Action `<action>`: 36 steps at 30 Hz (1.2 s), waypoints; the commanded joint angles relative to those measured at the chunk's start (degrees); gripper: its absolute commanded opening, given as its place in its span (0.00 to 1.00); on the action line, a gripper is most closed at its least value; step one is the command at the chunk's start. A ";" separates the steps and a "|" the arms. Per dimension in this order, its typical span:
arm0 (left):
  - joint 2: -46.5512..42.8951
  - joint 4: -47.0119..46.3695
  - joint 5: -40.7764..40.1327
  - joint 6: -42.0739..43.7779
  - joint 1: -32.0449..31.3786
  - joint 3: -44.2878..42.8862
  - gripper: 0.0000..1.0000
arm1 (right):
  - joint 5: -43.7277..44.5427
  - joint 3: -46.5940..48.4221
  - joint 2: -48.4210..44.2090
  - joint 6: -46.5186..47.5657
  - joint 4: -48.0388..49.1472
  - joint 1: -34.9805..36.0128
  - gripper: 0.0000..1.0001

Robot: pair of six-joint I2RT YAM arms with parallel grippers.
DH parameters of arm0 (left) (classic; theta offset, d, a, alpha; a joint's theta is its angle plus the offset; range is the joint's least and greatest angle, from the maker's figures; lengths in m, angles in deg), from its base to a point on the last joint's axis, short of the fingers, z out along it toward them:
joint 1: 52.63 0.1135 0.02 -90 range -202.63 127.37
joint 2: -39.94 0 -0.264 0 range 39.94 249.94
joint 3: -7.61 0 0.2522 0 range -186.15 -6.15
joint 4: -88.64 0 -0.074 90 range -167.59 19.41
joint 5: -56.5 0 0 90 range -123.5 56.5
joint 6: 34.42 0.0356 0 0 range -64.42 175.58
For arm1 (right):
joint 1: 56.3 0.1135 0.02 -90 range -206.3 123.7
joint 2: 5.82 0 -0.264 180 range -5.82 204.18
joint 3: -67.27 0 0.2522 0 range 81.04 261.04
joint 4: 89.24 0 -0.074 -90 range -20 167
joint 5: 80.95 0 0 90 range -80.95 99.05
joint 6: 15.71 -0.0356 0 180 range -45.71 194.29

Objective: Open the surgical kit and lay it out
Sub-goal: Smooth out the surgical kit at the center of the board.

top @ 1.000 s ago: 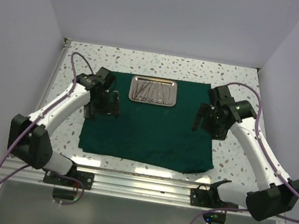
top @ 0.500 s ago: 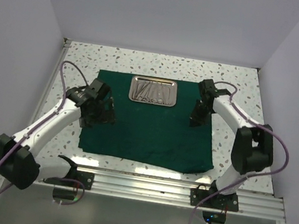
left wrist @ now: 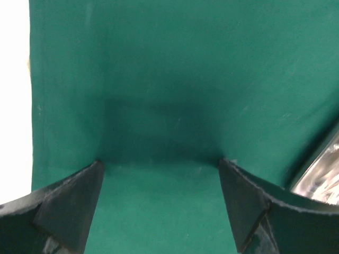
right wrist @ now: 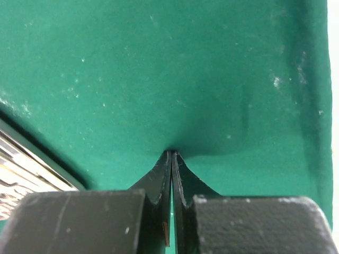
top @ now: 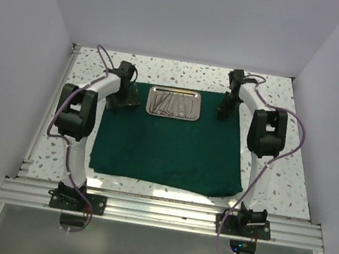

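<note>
The green cloth (top: 166,152) lies spread under the steel tray (top: 173,103). Left of the tray, the left gripper (left wrist: 159,163) holds its jaws wide apart, empty, close over the cloth. Right of the tray, the right gripper (right wrist: 172,154) has its jaws together, tips touching puckered cloth.

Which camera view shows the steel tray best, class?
The top external view: the whole steel tray appears there, lying on the green cloth with instruments inside. The left wrist view catches only one shiny corner at its right edge; the right wrist view only a sliver at lower left.
</note>
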 commanded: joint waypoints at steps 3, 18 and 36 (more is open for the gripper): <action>16.43 -1.57 1.28 2.91 2.50 -15.38 0.91 | 2.52 18.32 14.76 1.98 -6.69 -1.83 0.00; 34.30 1.08 11.10 4.23 10.76 -45.21 0.94 | -15.32 39.18 31.95 -10.67 10.95 -6.57 0.00; -13.15 0.63 1.47 -0.42 6.21 -11.48 0.98 | -26.66 10.72 -3.80 -12.78 24.69 -5.43 0.75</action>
